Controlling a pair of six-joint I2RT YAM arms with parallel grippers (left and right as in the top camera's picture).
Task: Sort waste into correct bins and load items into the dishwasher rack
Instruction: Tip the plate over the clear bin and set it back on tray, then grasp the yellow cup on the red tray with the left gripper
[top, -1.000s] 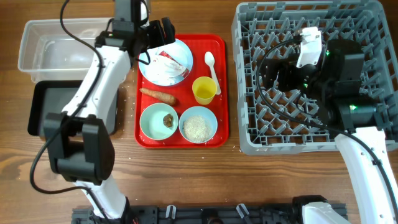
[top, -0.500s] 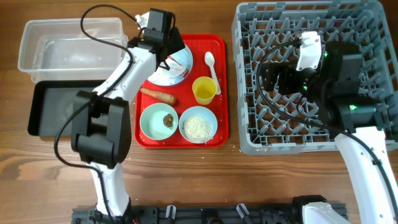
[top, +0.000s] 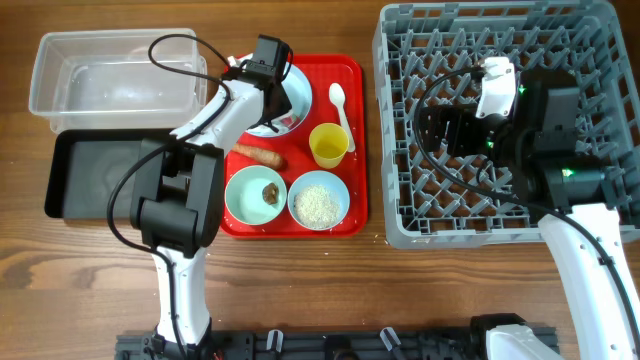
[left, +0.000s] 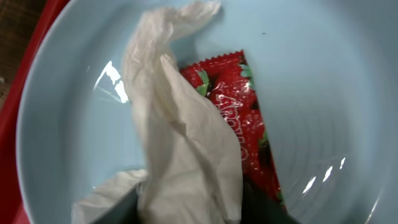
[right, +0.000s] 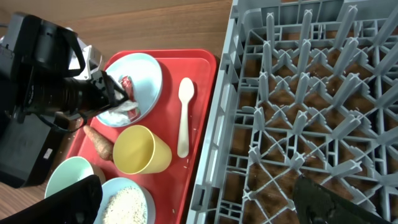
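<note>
On the pale blue plate (top: 299, 92) (left: 323, 93) lie a crumpled white wrapper scrap (left: 180, 137) and a red printed wrapper (left: 244, 124). My left gripper (top: 272, 98) (left: 193, 202) is down in the plate, its dark fingers (left: 124, 211) pressed against both sides of the white scrap. The carrot piece (top: 258, 153), mint bowl (top: 245, 200) with a brown lump (top: 270, 193), pale blue bowl of rice (top: 318, 203), yellow cup (top: 328, 144) and white spoon (top: 340, 105) sit on the red tray. Above the grey dishwasher rack (top: 590, 40), my right gripper (top: 442, 125) (right: 205, 205) hangs open and empty.
The clear bin (top: 60, 55) stands at the back left, with the black bin (top: 85, 175) just in front of it. The red tray (top: 352, 215) lies between the bins and the rack. The rack's upright pegs (right: 298, 93) stand under my right gripper.
My left arm came down onto the plate, and its jaws closed around the white wrapper scrap. The right arm stayed still.
</note>
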